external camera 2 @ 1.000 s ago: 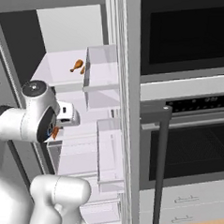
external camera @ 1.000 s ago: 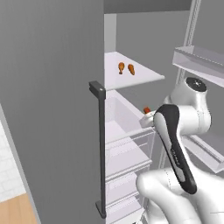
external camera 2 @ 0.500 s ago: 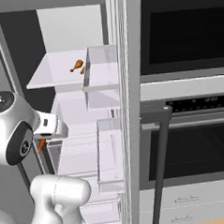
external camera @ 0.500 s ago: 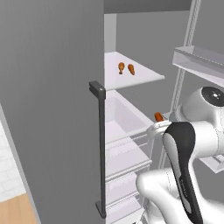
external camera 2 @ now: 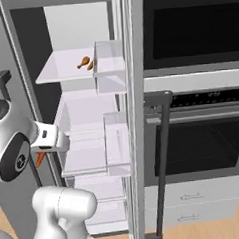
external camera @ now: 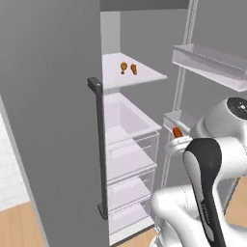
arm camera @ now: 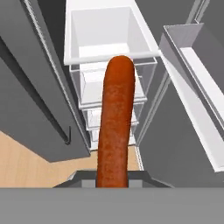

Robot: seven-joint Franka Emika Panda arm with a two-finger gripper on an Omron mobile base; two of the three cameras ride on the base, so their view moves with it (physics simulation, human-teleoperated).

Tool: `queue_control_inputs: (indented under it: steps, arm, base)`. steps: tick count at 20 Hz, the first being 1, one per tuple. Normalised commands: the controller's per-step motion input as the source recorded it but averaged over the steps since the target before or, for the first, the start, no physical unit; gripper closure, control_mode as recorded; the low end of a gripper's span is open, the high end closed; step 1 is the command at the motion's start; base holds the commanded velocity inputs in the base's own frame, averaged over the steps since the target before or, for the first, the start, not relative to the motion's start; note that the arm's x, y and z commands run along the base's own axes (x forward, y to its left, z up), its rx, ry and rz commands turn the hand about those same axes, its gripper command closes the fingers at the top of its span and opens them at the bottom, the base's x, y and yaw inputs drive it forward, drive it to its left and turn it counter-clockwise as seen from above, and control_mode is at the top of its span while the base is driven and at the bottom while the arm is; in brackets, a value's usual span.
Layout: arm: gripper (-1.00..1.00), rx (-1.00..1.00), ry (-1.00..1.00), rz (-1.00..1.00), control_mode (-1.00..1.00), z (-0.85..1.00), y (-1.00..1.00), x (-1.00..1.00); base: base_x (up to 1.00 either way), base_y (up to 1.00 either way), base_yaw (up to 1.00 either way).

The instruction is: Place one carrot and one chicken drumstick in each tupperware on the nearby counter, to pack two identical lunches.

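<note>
Gripper [arm camera: 113,183] closed on a carrot [arm camera: 114,127], the orange root running straight out from between the finger tips in the hand view. Seen from the left base view as a small orange stub [external camera: 177,132] at the white hand, just in front of the open fridge [external camera: 48,96]; from the right base view, an orange tip [external camera 2: 39,158] poking out below the hand. Held in the air, apart from every shelf and bin.

Two chicken drumsticks [external camera: 129,68] lying side by side on the upper shelf [external camera: 144,77], close together, possibly touching, too small to be sure. Same pair [external camera 2: 86,63] visible from the right, near the shelf's back.

Below the shelf, a white drawer [external camera: 126,120] sitting in place, nothing showing inside. Under it more clear drawers [external camera: 130,159], contents not discernible. Door bins [external camera 2: 111,67] on the open door, nothing visible in them. Beside the fridge, a dark wall oven [external camera 2: 202,136].
</note>
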Motion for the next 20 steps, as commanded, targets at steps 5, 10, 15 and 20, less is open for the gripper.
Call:
queue_control_inputs:
  steps: [5,10,15,20]
  arm:
    - [1.00,0.00,0.00,0.00,1.00,0.00,0.00,0.00]
    - [1.00,0.00,0.00,0.00,1.00,0.00,0.00,0.00]
    - [1.00,0.00,0.00,0.00,1.00,0.00,0.00,0.00]
    - [1.00,0.00,0.00,0.00,1.00,0.00,0.00,0.00]
  base:
    - [-1.00,-0.04,-0.07]
    - [-1.00,-0.29,-0.31]
    - [-0.83,-0.47,-0.48]
    - [-0.27,-0.97,-0.42]
